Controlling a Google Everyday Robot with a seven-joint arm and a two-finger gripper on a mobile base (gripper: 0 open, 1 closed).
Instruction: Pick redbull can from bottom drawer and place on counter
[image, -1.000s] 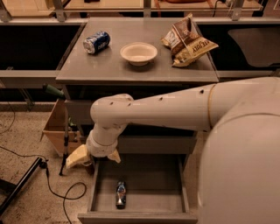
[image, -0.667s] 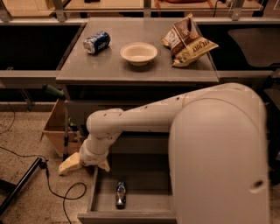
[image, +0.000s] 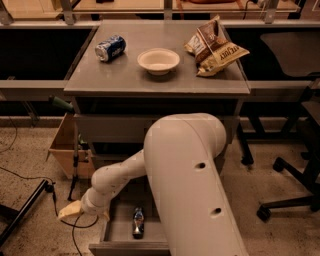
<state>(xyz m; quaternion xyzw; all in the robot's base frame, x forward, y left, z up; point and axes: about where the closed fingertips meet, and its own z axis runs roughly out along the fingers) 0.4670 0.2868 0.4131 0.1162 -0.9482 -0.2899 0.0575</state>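
Right up front, the robot's big white arm fills the lower middle of the view, and its forearm sweeps down and out to the left. Down at the bottom edge, the bottom drawer is pulled open, with its grey front at the very foot of the view. There's the redbull can, lying flat on the drawer floor with its length running front to back, partway between the side walls. It sits alone, nothing gripping it.

Now the gripper: it's low and off to the left, outside the drawer's left wall and over the speckled floor, its pale yellowish tip pointing away from the can. It's spread wide open. It is apart from the can, with the drawer wall between them.

Black cables snake across the floor on the left, and a cardboard box sits against the cabinet's left side. On the right are the wheeled legs of an office chair.

Up on the counter there's a dark-blue soda can on its side at the left, a pale bowl upright in the middle, and crumpled snack bags at the right corner. Behind it all runs a wooden tabletop.
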